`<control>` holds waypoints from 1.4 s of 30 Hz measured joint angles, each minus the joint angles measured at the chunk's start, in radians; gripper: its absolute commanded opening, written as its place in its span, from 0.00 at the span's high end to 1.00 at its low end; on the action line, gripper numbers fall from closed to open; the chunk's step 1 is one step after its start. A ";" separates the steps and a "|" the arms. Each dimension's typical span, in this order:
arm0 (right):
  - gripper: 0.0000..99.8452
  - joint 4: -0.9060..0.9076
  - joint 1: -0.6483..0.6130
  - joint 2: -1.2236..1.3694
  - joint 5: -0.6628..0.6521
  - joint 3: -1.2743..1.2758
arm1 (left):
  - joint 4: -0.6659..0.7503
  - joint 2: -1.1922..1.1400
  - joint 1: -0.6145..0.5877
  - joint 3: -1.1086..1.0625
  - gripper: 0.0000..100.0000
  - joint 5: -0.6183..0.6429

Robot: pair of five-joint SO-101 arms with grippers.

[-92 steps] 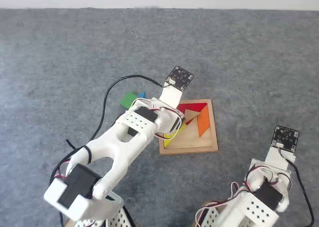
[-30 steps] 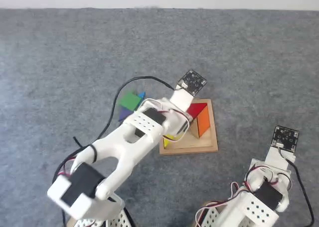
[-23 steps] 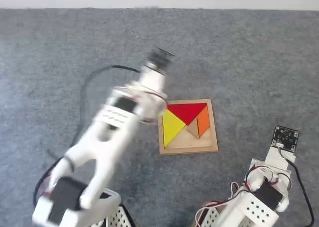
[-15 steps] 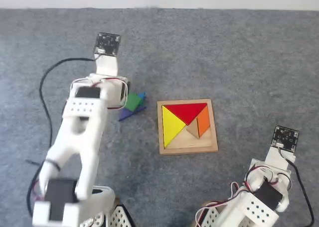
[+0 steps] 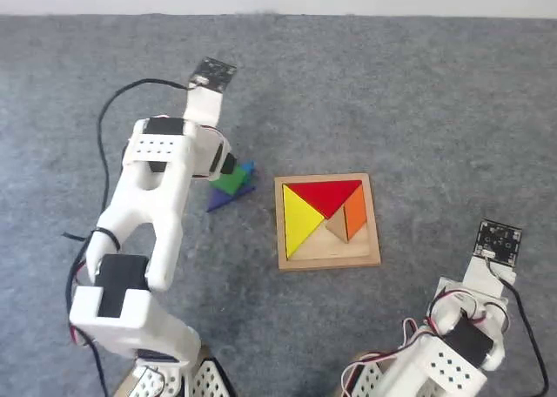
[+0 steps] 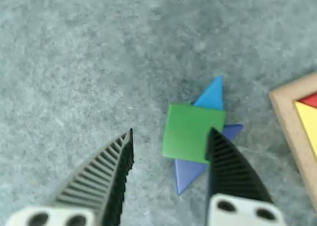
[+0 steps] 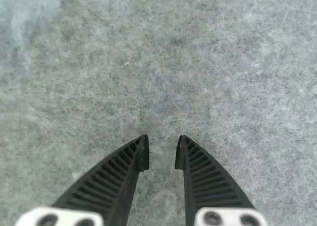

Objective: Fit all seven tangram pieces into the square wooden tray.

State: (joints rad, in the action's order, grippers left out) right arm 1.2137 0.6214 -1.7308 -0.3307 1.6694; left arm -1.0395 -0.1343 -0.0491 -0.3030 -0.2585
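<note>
High view: on the mat [image 5: 435, 92], the tray [image 5: 329, 259] holds a red triangle [image 5: 326, 194], yellow triangle [image 5: 300, 223] and orange parallelogram [image 5: 355, 214]. Just left of it, apart, a green square [image 5: 231, 182] lies on blue pieces [image 5: 222, 201].

Left wrist view: the left gripper [image 6: 171, 134] hangs spread above the square.

Right wrist view: the right gripper [image 7: 161, 150], slightly parted, hangs above the mat.

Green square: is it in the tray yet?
Out: the green square lies on two blue pieces on the grey mat, apart from the tray.
</note>
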 measured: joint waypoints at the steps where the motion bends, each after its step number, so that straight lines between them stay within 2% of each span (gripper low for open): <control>1: 0.89 0.000 0.000 0.000 0.000 0.000 | -0.008 0.000 0.008 0.000 0.73 -0.011; 4: 0.89 0.000 0.000 0.000 0.000 0.000 | -0.028 0.000 0.020 0.000 0.73 -0.064; 10: 0.89 0.000 0.000 0.000 0.000 0.000 | -0.032 -0.014 0.025 0.000 0.73 -0.080; 19: 0.89 0.000 0.000 0.000 0.000 0.000 | -0.043 -0.222 0.029 0.086 0.73 -0.080; 22: 0.89 0.000 0.000 0.000 0.000 0.000 | -0.048 -0.241 0.031 0.106 0.76 -0.080; 28: 0.89 0.000 0.000 0.000 0.000 0.000 | -0.048 -0.241 0.032 0.109 0.83 -0.080; 37: 0.89 0.000 0.000 0.000 0.000 0.000 | -0.055 -0.235 0.032 0.109 0.85 -0.069; 42: 0.89 0.000 0.000 0.000 0.000 0.000 | -0.087 -0.084 0.031 0.068 0.86 -0.055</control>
State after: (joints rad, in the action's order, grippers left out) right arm 1.2137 0.6214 -1.7308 -0.3307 1.6694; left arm -1.1270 -0.2186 -0.0184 -0.2355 -0.3138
